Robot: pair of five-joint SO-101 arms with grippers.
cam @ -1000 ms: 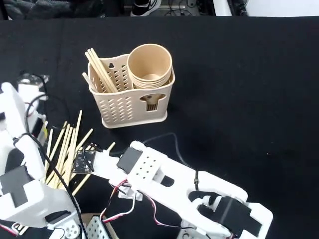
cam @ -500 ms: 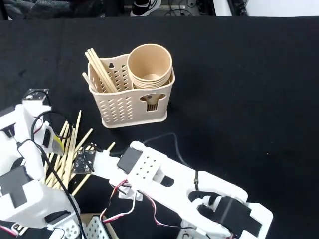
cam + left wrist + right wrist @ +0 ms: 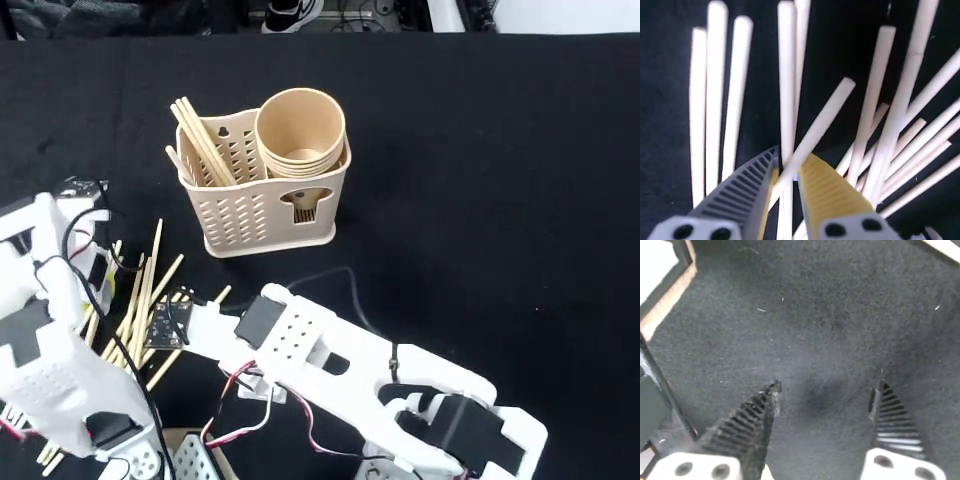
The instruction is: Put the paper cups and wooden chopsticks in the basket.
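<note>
Far left, the left gripper pinched one slanted chopstick among the loose chopsticks on the black cloth; lifting it might drag crossed neighbours along or let it pivot free. Further right, the basket held the paper cups. The right gripper gaped wide over bare cloth

The left pincer is seen from above, with a ribbed grey finger and a yellow finger set close together. One slanted chopstick is clamped between the tips. Further wooden chopsticks are spread on the black counter: several lie roughly parallel on one side, and others are fanned and overlapped on the other.
</note>
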